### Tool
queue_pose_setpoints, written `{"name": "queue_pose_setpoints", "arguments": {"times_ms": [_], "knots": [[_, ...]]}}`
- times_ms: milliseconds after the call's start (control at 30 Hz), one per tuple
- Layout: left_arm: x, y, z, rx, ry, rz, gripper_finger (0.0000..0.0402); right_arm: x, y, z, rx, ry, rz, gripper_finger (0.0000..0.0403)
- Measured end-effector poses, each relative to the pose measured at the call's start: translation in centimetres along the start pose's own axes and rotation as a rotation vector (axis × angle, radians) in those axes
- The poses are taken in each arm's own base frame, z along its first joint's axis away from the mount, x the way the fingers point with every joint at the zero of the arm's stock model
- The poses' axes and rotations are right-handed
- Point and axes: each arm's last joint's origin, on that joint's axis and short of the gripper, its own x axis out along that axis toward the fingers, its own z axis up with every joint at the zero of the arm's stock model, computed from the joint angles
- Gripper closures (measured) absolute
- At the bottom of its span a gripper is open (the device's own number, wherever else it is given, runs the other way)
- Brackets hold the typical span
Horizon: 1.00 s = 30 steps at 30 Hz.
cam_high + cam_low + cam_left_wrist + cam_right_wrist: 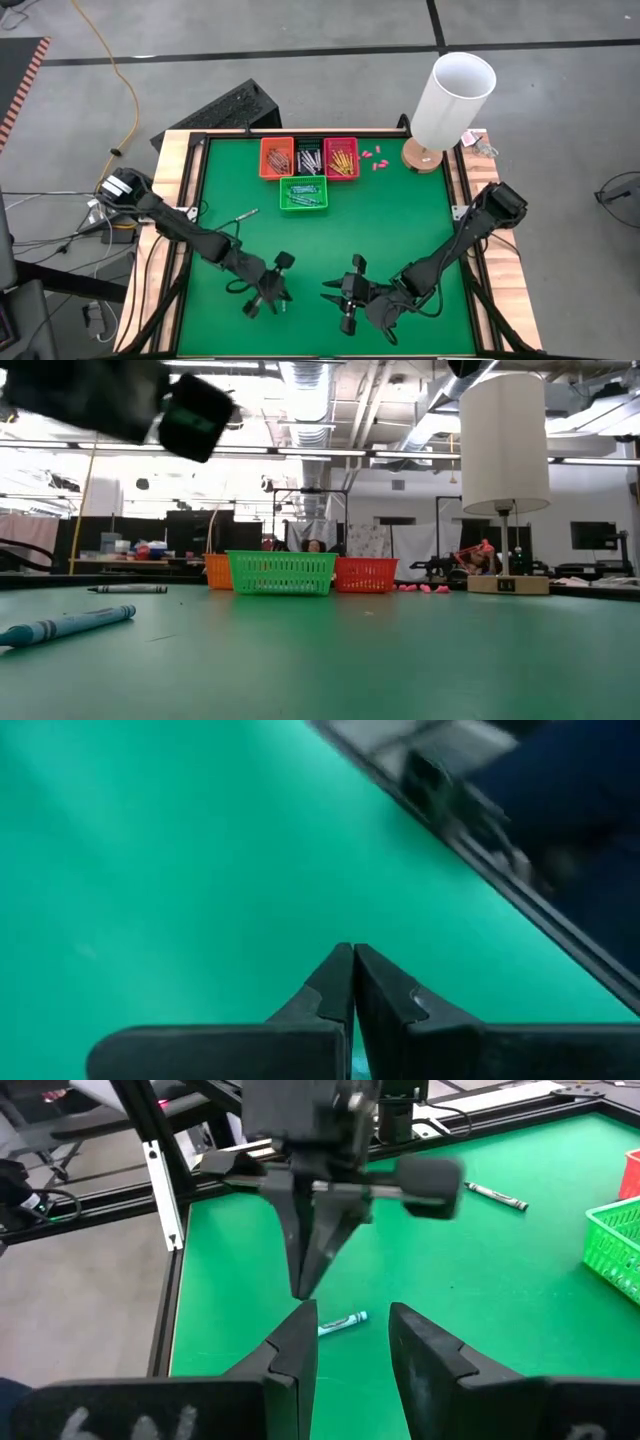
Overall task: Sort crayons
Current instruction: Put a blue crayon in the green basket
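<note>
Crayons (322,160) mostly lie sorted in the orange, dark, red and green baskets (303,193) at the far side of the green desk (400,220), but a teal crayon (343,1322) lies loose near the front, with a dark one (241,213) farther back. The left hand (305,1285) hangs closed and empty just above the teal crayon, and the right hand (350,1342) waits open nearby. Picking up looks like the step in hand (nothing is gripped yet): the left hand would need to open, drop around the crayon and close.
</note>
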Motion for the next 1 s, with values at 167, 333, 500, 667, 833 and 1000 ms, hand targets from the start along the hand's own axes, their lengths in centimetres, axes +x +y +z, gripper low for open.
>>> {"name": "queue_pose_setpoints", "arguments": {"times_ms": [167, 333, 500, 667, 833, 1000], "knots": [[1.4, -2.0, -2.3, -0.033, 0.165, -0.101, 0.0401, -0.2, 0.2, -0.1, -0.003, 0.002, 0.006, 0.028], [3.2, -2.5, -3.4, -0.046, 0.159, -0.189, 0.0401, -0.2, 0.1, -0.1, -0.009, 0.003, 0.005, 0.028], [4.1, -1.6, -4.4, -0.055, 0.185, -0.187, 0.0401, -0.1, 0.1, -0.1, -0.009, 0.003, 0.004, 0.028], [4.4, -0.2, -4.5, -0.007, 0.153, -0.194, 0.0401, -0.1, 0.1, -0.1, -0.009, 0.003, 0.004, 0.028], [4.3, 1.5, -4.4, 0.016, 0.134, -0.119, 0.0401, -0.1, 0.1, -0.1, -0.005, 0.003, 0.005, 0.028], [4.1, 3.6, -3.3, -0.012, 0.007, 0.013, 0.0401, -0.2, 0.1, -0.1, 0.019, -0.013, -0.021, 0.028]]}}
